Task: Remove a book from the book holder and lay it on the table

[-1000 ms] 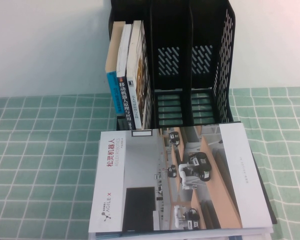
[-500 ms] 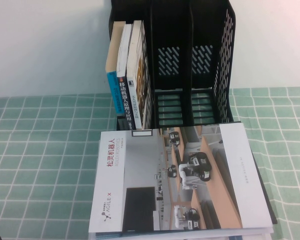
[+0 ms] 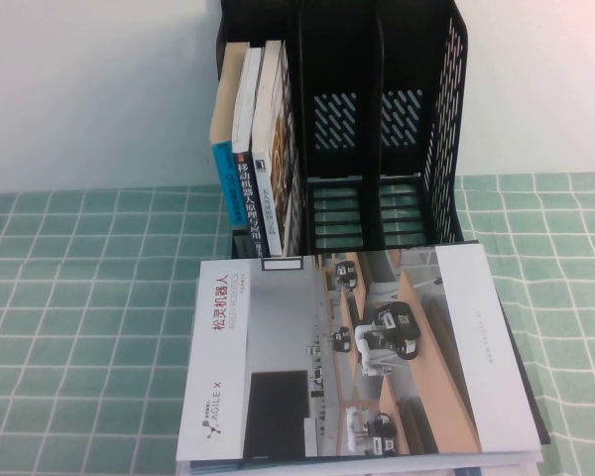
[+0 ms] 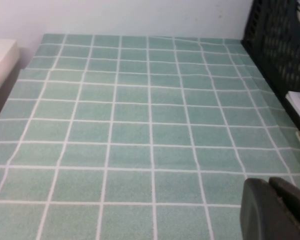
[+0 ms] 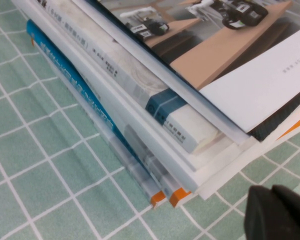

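lying atop stacked books: book | left pincer, right pincer: cannot tell

Setting reads as an office or robotics lab test bench. Evidence: a table under mint-green grid cloth against a bare white wall; a black book holder at 12 o'clock; stacked robotics books at 6 o'clock.

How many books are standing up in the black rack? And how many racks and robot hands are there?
Standing books, in the book holder's left slot: 3
Book holder: 1
End effectors: 2, the left end effector over the table, the right end effector beside the stack of books
Total: 6
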